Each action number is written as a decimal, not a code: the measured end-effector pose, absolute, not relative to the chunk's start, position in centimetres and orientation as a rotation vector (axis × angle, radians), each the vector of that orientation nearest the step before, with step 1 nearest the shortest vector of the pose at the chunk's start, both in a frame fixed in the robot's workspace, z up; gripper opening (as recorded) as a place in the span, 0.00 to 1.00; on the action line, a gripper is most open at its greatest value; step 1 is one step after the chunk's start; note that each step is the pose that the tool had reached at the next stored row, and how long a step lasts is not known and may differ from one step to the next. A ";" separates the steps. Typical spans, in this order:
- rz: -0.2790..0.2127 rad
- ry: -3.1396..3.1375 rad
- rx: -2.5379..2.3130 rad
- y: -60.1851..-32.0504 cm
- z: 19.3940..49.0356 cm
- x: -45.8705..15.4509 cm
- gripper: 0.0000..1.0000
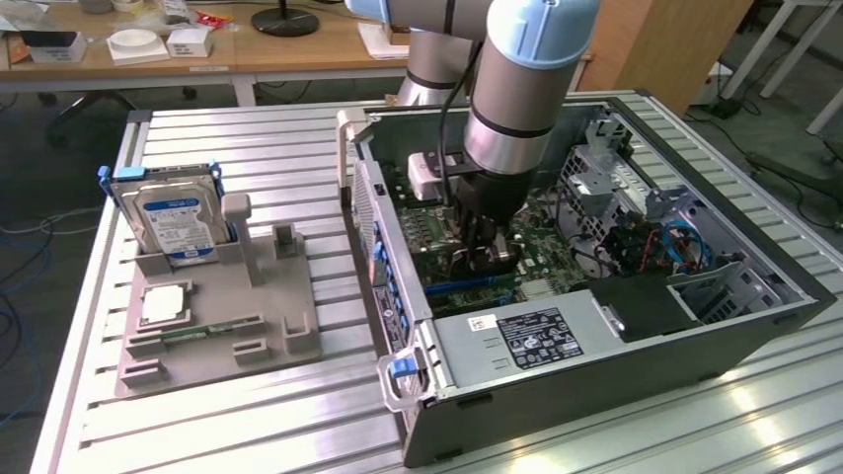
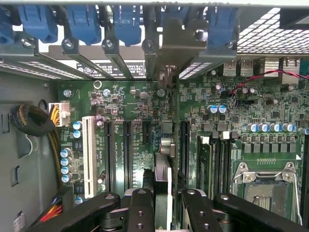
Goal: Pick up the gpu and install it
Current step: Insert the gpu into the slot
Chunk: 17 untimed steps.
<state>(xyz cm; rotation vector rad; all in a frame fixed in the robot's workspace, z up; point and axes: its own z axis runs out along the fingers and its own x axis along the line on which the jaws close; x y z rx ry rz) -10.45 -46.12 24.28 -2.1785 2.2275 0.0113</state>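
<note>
Pincer (image 2: 163, 205) grips the thin dark-green rectangular gpu (image 2: 163, 193) edge-on above the green motherboard (image 2: 135, 125); ribbed aluminium table (image 1: 264, 138) lies beyond.

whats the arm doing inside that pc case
The robot arm has its gripper down inside the open computer case, shut on the gpu. The card is held on edge over the motherboard, in line with the expansion slots and with its metal bracket toward the rear slot covers. Outside the case, a hard drive stands upright in the grey parts holder on the table.
</note>
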 end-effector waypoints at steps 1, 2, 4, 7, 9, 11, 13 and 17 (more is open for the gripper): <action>0.011 2.227 -2.179 -46.1 24.2 -10.5 0.27; 0.011 2.228 -2.179 -46.1 24.2 -10.5 0.27; 0.011 2.228 -2.179 -46.1 24.2 -10.5 0.27; 0.011 2.227 -2.179 -46.1 24.2 -10.5 0.27; 0.011 2.227 -2.178 -46.1 24.2 -10.5 0.27; 0.011 2.227 -2.178 -46.1 24.1 -10.5 0.27; 0.011 2.227 -2.179 -46.1 24.1 -10.5 0.27; 0.011 2.227 -2.178 -46.1 23.9 -10.5 0.27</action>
